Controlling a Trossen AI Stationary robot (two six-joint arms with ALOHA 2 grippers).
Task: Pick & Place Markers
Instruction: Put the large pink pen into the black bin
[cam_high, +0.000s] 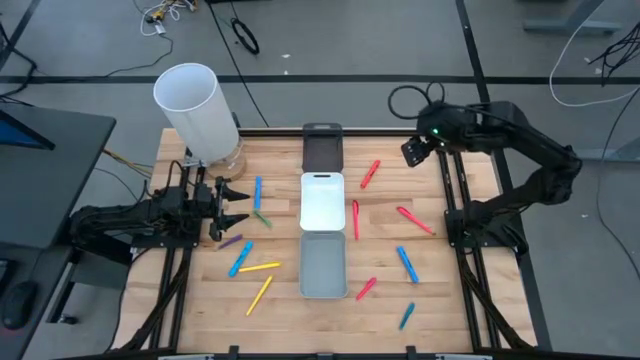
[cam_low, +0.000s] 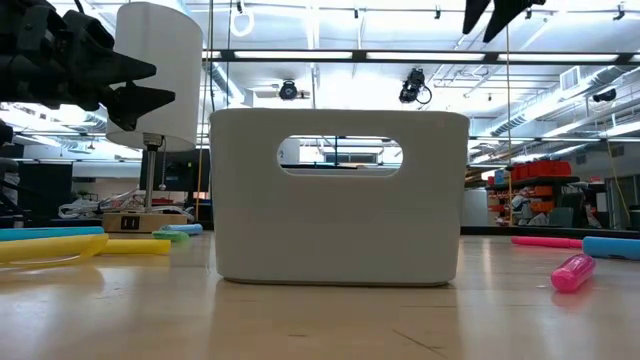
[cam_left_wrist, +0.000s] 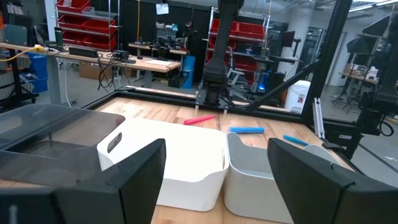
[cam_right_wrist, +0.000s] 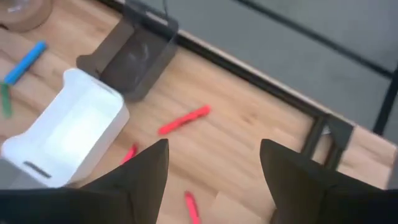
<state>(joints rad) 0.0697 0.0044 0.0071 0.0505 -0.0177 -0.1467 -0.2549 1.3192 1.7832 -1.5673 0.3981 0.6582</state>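
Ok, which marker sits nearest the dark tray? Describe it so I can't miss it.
Start at the row of three trays down the table's middle and find the dark tray at the far end. Just right of it lies a red marker, tilted, alone there; the other reds lie nearer.

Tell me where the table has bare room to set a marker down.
Bare wood: the near left corner, beyond the yellow markers, and the far right strip between the black tray and right tool, bar one red marker. Crowded: beside the white tray.
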